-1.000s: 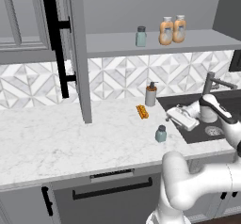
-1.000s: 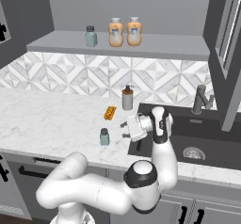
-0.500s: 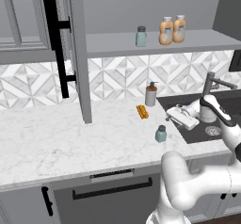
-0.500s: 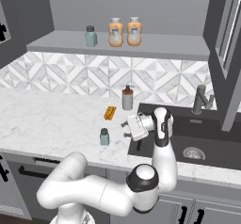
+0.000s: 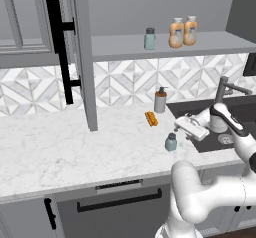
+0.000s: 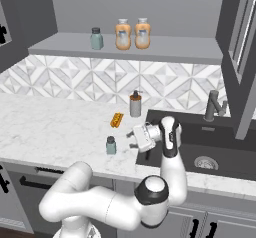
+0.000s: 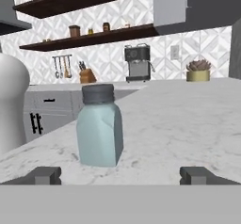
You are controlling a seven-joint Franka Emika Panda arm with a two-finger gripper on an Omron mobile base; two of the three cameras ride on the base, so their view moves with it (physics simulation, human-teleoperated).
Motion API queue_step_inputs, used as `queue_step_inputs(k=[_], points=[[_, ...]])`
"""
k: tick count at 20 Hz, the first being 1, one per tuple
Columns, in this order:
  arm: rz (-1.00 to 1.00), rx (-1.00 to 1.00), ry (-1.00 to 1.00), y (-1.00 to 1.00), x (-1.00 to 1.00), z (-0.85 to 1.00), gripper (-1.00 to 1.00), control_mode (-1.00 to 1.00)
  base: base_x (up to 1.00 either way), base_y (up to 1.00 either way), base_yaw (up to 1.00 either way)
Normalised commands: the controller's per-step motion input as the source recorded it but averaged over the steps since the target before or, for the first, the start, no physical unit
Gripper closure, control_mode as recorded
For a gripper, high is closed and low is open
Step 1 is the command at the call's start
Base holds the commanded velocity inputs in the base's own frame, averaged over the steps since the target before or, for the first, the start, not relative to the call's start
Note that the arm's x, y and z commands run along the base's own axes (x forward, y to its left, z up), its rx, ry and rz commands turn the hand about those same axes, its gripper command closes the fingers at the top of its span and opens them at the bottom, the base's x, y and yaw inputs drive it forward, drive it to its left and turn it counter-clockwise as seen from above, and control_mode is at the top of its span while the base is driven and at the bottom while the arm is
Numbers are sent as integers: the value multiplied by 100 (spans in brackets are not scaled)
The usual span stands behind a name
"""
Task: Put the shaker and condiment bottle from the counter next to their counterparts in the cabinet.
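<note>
reaching for the shaker (image 7: 100, 126) on the counter (image 5: 75, 147), near the front edge. standing up straight, dark cap on top. not yet grabbed.

right in front of the gripper (image 7: 120, 175), a bit toward the left fingertip (image 7: 44, 175) in the hand view. near, but not touching. from the base views, just past the tips of the gripper (image 5: 181, 128), a little lower and toward the front edge.

gripper lying level, low over the counter, pointing at the shaker. jaws wide open, nothing held between them.

looks like the bottle part of the job is done: two orange bottles (image 5: 182, 32) side by side up on the cabinet shelf (image 6: 165, 49), high above the gripper. one more shaker (image 5: 149, 38) up there too, by itself, well apart from the bottles. so probably the second half now: pick up the shaker down here and set it beside the shaker on the shelf.

next move, by guess: slide forward so the shaker sits between the two fingers, shift a bit to line it up in the middle, then squeeze. small and light, so could tip or skid if bumped by one finger first. close to the counter edge too, so a push could knock it off.

farther out from the gripper: a grey soap pump (image 5: 160, 100) and a flat orange thing (image 5: 150, 118) behind the shaker, toward the wall. dark sink (image 6: 215, 157) under the arm, with a tap (image 6: 214, 106). cabinet door (image 5: 80, 52) swung open, far off to the side.
</note>
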Motion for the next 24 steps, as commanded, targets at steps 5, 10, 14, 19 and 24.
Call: queue_step_inputs(k=[5,10,14,19,24], points=[[0,0,0,12,-11,-9,-100,-100,0,0,0],[0,0,0,11,-3,0,-100,-100,0,0,0],[0,0,0,10,-12,0,-100,-100,0,0,0],[0,0,0,5,-22,0,-100,-100,0,0,0],[0,0,0,3,-18,0,-100,-100,0,0,0]])
